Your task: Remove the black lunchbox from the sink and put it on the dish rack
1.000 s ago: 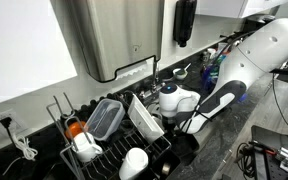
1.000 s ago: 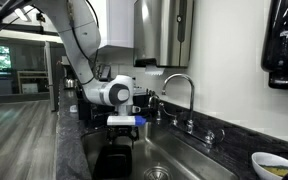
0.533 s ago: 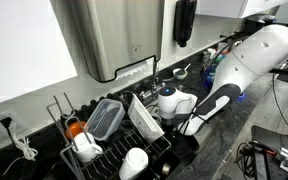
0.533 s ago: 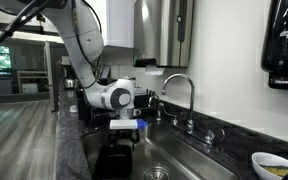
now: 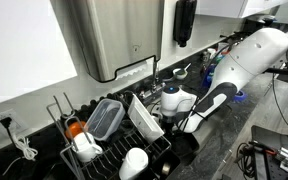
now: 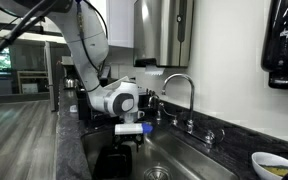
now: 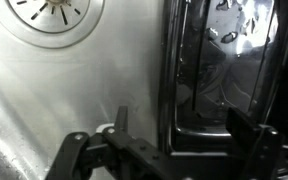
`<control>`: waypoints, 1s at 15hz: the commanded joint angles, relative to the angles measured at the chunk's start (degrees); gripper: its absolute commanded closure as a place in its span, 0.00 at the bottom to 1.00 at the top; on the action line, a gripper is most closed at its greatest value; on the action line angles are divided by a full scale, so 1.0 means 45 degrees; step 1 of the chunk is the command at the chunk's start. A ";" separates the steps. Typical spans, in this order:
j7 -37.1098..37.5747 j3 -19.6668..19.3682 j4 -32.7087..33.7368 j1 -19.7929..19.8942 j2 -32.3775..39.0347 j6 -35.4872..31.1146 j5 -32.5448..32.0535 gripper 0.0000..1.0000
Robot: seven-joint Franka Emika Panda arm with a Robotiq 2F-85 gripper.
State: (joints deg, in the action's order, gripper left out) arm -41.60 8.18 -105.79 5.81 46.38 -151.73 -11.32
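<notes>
The black lunchbox (image 7: 224, 75) sits in the steel sink (image 7: 54, 95), filling the right half of the wrist view. It shows as a dark tub (image 6: 110, 162) in an exterior view. My gripper (image 7: 184, 130) is open and low over it. One finger (image 7: 120, 122) is outside the box's left wall over the sink floor, and the other finger (image 7: 250, 128) is inside the box. Nothing is gripped. In both exterior views the gripper (image 5: 189, 128) (image 6: 132, 133) hangs down into the sink. The black wire dish rack (image 5: 66, 155) stands beside the sink.
The rack holds a clear container (image 5: 104, 118), a tilted white plate (image 5: 146, 117), a white cup (image 5: 134, 162) and an orange item (image 5: 76, 128). A chrome faucet (image 6: 187, 85) arches over the sink behind the gripper. The drain (image 7: 54, 12) lies to the box's left.
The gripper has sunk a little lower into the sink and shifted slightly along it. Its jaws stayed open.
</notes>
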 commanded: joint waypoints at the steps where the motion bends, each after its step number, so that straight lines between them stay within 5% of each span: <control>1: -0.1185 0.0953 0.0107 0.0994 0.0327 -0.0624 0.0483 0.00; 6: -0.1961 0.1506 0.0242 0.1484 0.0568 -0.0512 0.1078 0.00; 7: -0.1982 0.1509 0.0279 0.1470 0.0597 -0.0495 0.1145 0.07; 8: -0.1985 0.1484 0.0310 0.1423 0.0622 -0.0504 0.1190 0.28; 10: -0.1938 0.1431 0.0362 0.1335 0.0680 -0.0520 0.1181 0.32; 15: -0.1689 0.1216 0.0392 0.1119 0.0765 -0.0636 0.1042 0.67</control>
State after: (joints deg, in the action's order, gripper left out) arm -48.34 13.95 -104.92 11.10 48.81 -153.50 -7.09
